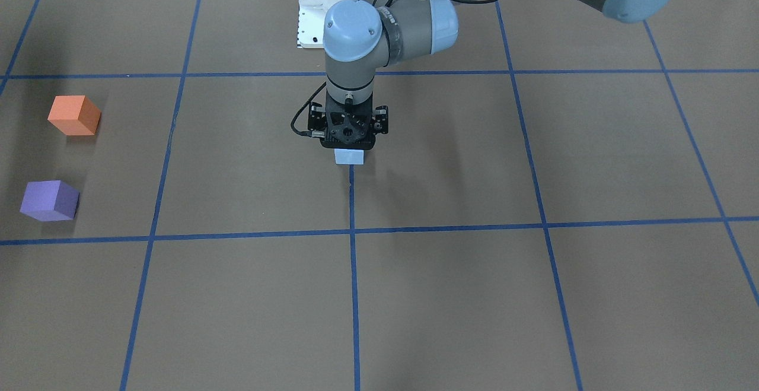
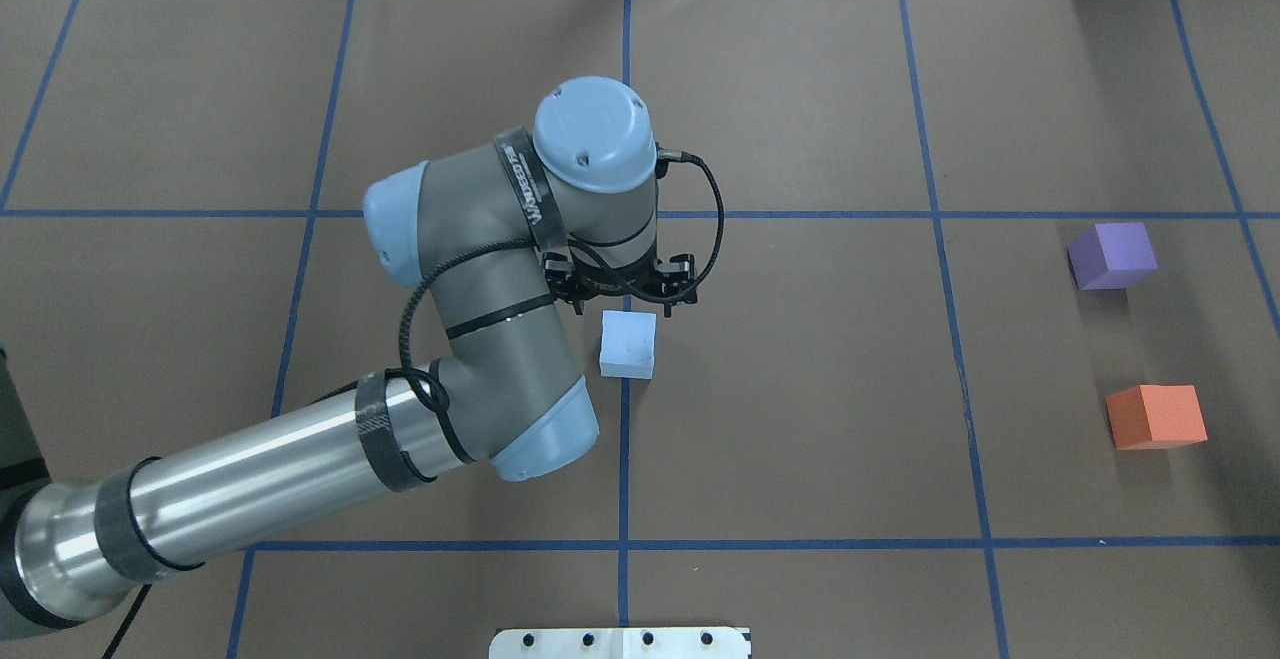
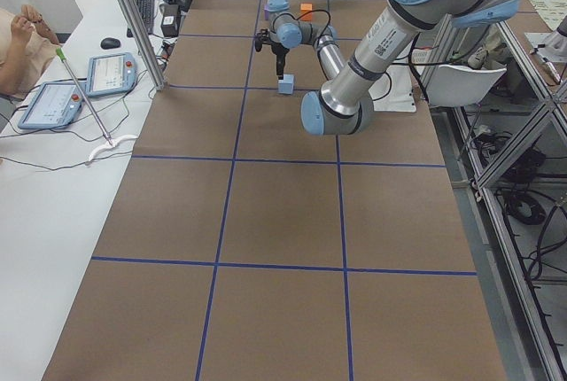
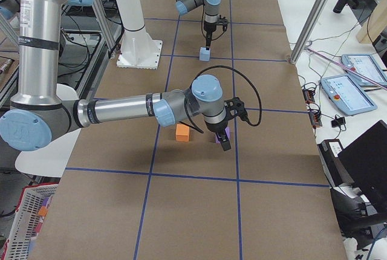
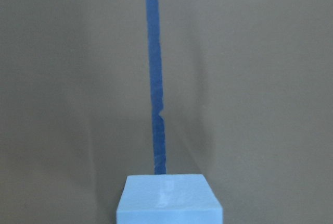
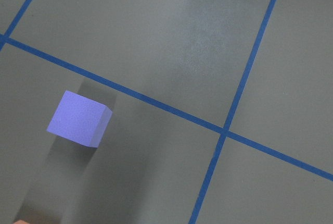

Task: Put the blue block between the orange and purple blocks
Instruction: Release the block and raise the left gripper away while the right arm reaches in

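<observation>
The light blue block [image 2: 628, 344] lies near the table's middle on a blue tape line. It also shows in the front view [image 1: 348, 156] and low in the left wrist view [image 5: 169, 199]. My left gripper [image 2: 627, 307] points straight down right over it. Its fingers are open. The purple block [image 2: 1111, 255] and the orange block [image 2: 1156, 416] stand apart at the table's right side. My right gripper [image 4: 222, 139] shows only in the exterior right view, high above them. The purple block shows in the right wrist view [image 6: 78, 118].
Blue tape lines divide the brown table into squares. A white base plate [image 2: 620, 643] sits at the near edge. The gap between the orange and purple blocks [image 1: 59, 159] is about one block wide or more.
</observation>
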You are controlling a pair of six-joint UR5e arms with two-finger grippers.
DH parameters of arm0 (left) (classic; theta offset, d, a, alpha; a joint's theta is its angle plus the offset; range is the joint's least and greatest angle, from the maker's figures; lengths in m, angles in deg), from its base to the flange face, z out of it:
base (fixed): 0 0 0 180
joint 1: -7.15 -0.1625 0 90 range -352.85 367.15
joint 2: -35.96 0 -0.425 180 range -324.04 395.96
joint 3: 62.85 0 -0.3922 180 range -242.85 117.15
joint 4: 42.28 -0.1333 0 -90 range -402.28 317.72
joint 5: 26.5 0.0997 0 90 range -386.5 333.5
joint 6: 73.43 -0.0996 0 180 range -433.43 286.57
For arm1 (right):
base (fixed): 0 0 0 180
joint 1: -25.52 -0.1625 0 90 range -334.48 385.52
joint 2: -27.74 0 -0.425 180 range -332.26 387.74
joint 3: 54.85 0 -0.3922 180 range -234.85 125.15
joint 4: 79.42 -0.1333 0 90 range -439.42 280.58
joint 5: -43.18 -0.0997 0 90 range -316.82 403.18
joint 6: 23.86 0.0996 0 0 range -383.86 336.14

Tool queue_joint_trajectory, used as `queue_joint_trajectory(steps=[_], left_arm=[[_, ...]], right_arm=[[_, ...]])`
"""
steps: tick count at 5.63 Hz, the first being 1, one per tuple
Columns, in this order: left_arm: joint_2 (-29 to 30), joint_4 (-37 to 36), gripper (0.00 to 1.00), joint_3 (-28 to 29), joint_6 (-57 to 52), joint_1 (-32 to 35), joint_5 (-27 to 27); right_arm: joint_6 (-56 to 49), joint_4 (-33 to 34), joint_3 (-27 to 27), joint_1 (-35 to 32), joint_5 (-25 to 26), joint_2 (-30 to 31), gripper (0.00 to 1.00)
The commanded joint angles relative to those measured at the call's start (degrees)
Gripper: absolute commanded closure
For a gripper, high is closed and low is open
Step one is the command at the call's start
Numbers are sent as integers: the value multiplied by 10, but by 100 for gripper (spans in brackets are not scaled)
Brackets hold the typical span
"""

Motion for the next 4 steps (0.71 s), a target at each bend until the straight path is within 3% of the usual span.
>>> queue_joint_trajectory(steps=[1,3,4], left_arm=[[-65,-166,0,-172,-157,79,-25],[-177,-174,0,-211,-380,203,-67],[-220,-173,0,-230,-406,250,-87]], right_arm=[[165,1,29,49,-29,-54,0],[429,2,86,169,-17,-145,0],[518,7,94,238,32,-193,0]])
